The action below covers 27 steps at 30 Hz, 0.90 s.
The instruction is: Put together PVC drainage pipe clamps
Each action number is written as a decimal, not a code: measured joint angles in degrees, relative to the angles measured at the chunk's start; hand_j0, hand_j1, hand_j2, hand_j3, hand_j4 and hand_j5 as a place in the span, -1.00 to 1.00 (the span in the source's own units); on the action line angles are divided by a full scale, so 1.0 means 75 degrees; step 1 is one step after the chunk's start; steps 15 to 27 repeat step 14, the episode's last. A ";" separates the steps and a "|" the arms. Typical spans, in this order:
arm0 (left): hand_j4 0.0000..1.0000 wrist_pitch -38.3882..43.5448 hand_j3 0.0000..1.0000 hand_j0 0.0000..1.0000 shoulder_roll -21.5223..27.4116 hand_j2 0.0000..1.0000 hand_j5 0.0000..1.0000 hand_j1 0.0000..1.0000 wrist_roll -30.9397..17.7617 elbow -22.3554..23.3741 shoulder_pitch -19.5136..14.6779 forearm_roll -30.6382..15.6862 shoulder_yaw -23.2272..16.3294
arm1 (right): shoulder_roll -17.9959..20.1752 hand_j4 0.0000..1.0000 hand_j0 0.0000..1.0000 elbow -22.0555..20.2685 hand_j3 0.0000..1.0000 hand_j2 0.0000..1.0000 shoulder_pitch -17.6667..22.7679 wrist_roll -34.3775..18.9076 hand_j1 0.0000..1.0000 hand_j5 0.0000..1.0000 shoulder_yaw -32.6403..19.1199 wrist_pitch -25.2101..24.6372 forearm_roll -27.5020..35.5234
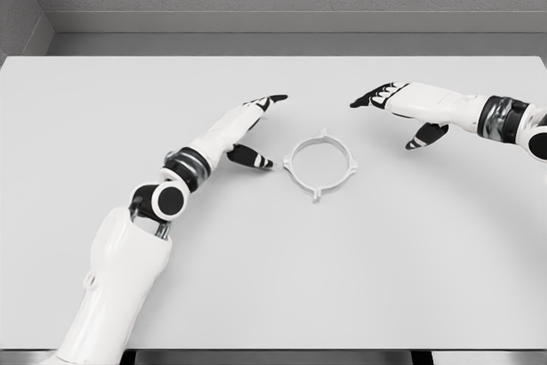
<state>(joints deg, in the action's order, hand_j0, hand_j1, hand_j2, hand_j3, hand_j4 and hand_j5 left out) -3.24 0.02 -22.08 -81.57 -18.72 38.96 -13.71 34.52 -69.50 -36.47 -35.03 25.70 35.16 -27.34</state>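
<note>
Nearest, the left robot hand (244,130) lies open-fingered on the white bench (410,254). At its 3 o'clock sits a thin pale ring clamp (318,164) with small outer tabs. Beyond, at 1 o'clock, the right robot hand (402,104) hovers spread, holding nothing.

On the white table (427,279), a pale ring clamp (319,164) with small tabs lies flat near the middle, between the left hand (246,130), just beside it with fingers extended and thumb near its rim, and the right hand (408,108), open toward the far-right side.
</note>
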 measured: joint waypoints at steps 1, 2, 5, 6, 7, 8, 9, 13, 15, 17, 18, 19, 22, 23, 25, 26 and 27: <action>1.00 -0.0021 1.00 1.00 0.0117 1.00 1.00 1.00 -0.0005 -0.0342 0.0187 -0.0293 0.0259 | 0.0014 1.00 1.00 -0.0002 1.00 1.00 0.0000 0.0000 1.00 1.00 -0.0003 0.0000 0.0002; 1.00 -0.0076 1.00 1.00 0.0485 1.00 1.00 1.00 -0.0007 -0.0714 0.0235 -0.0819 0.0467 | 0.0053 1.00 1.00 -0.0003 1.00 1.00 0.0000 0.0000 1.00 1.00 -0.0006 0.0000 0.0004; 1.00 -0.1502 1.00 1.00 0.2220 1.00 1.00 1.00 -0.0014 -0.1304 0.0738 -0.2771 0.1021 | 0.0213 1.00 1.00 0.0002 1.00 1.00 0.0000 0.0000 1.00 1.00 -0.0002 0.0000 0.0003; 1.00 -0.2245 1.00 1.00 0.2765 1.00 1.00 1.00 -0.0016 -0.1312 0.0937 -0.3208 0.1166 | 0.0278 1.00 1.00 0.0001 1.00 1.00 -0.0012 0.0000 1.00 1.00 0.0002 0.0000 0.0003; 1.00 -0.2809 1.00 1.00 0.3246 1.00 1.00 1.00 -0.0018 -0.1215 0.0961 -0.3525 0.1270 | 0.0341 1.00 1.00 0.0001 1.00 1.00 -0.0023 0.0000 1.00 1.00 0.0004 -0.0001 0.0002; 1.00 -0.3214 1.00 1.00 0.3677 1.00 1.00 1.00 -0.0019 -0.1003 0.0973 -0.3725 0.1349 | 0.0390 1.00 1.00 -0.0003 1.00 1.00 -0.0035 0.0000 1.00 1.00 0.0006 0.0000 0.0001; 1.00 -0.3506 1.00 1.00 0.4068 1.00 1.00 1.00 -0.0020 -0.0747 0.0985 -0.3848 0.1403 | 0.0425 1.00 1.00 -0.0005 1.00 1.00 -0.0059 0.0000 1.00 1.00 0.0008 -0.0001 0.0000; 1.00 -0.4050 1.00 1.00 0.4929 1.00 1.00 1.00 -0.0028 0.0022 0.0996 -0.3758 0.1501 | 0.0572 1.00 1.00 -0.0021 1.00 1.00 -0.0070 0.0000 1.00 1.00 0.0013 -0.0001 -0.0006; 1.00 -0.4106 1.00 1.00 0.5015 1.00 1.00 1.00 -0.0029 0.0130 0.0996 -0.3667 0.1511 | 0.0598 1.00 1.00 -0.0025 1.00 1.00 -0.0070 0.0000 1.00 1.00 0.0016 0.0000 -0.0007; 1.00 -0.4106 1.00 1.00 0.5015 1.00 1.00 1.00 -0.0029 0.0130 0.0996 -0.3667 0.1511 | 0.0598 1.00 1.00 -0.0025 1.00 1.00 -0.0070 0.0000 1.00 1.00 0.0016 0.0000 -0.0007; 1.00 -0.4106 1.00 1.00 0.5015 1.00 1.00 1.00 -0.0029 0.0130 0.0996 -0.3667 0.1511 | 0.0598 1.00 1.00 -0.0025 1.00 1.00 -0.0070 0.0000 1.00 1.00 0.0016 0.0000 -0.0007; 1.00 -0.4106 1.00 1.00 0.5015 1.00 1.00 1.00 -0.0029 0.0130 0.0996 -0.3667 0.1511 | 0.0598 1.00 1.00 -0.0025 1.00 1.00 -0.0070 0.0000 1.00 1.00 0.0016 0.0000 -0.0007; 1.00 -0.4106 1.00 1.00 0.5015 1.00 1.00 1.00 -0.0029 0.0130 0.0996 -0.3667 0.1511 | 0.0598 1.00 1.00 -0.0025 1.00 1.00 -0.0070 0.0000 1.00 1.00 0.0016 0.0000 -0.0007; 1.00 -0.4106 1.00 1.00 0.5015 1.00 1.00 1.00 -0.0029 0.0130 0.0996 -0.3667 0.1511 | 0.0598 1.00 1.00 -0.0025 1.00 1.00 -0.0070 0.0000 1.00 1.00 0.0016 0.0000 -0.0007; 1.00 -0.4106 1.00 1.00 0.5015 1.00 1.00 1.00 -0.0029 0.0130 0.0996 -0.3667 0.1511 | 0.0598 1.00 1.00 -0.0025 1.00 1.00 -0.0070 0.0000 1.00 1.00 0.0016 0.0000 -0.0007; 1.00 -0.4106 1.00 1.00 0.5015 1.00 1.00 1.00 -0.0029 0.0130 0.0996 -0.3667 0.1511 | 0.0598 1.00 1.00 -0.0025 1.00 1.00 -0.0070 0.0000 1.00 1.00 0.0016 0.0000 -0.0007; 1.00 -0.4106 1.00 1.00 0.5015 1.00 1.00 1.00 -0.0029 0.0130 0.0996 -0.3667 0.1511 | 0.0598 1.00 1.00 -0.0025 1.00 1.00 -0.0070 0.0000 1.00 1.00 0.0016 0.0000 -0.0007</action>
